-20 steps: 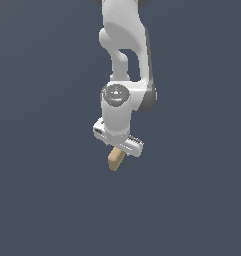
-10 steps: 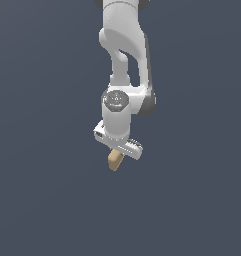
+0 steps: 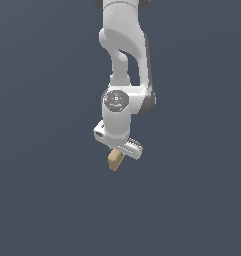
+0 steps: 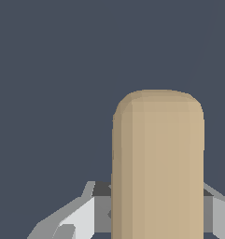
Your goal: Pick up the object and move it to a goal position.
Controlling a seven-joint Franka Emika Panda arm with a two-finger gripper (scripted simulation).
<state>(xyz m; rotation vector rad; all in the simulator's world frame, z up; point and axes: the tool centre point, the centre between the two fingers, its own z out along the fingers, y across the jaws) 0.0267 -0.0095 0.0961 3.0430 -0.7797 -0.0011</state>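
Observation:
The tan block (image 3: 115,160) rests on the surface between the fingers of my white gripper (image 3: 118,150) in the middle of the exterior view. It sticks out below the hand, tilted a little. In the wrist view the tan block (image 4: 157,163) takes up the lower centre-right of the frame, between the two grey fingers (image 4: 81,217), which press on its sides. The gripper (image 4: 157,214) is shut on the block. The white arm (image 3: 124,55) reaches down from the top of the exterior view.
Only a plain dark grey background (image 3: 42,150) shows around the arm in both views. No other object, surface edge or goal marker shows.
The arm came down slightly to the block, then stayed still; the block has not moved. The block is in the gripper.

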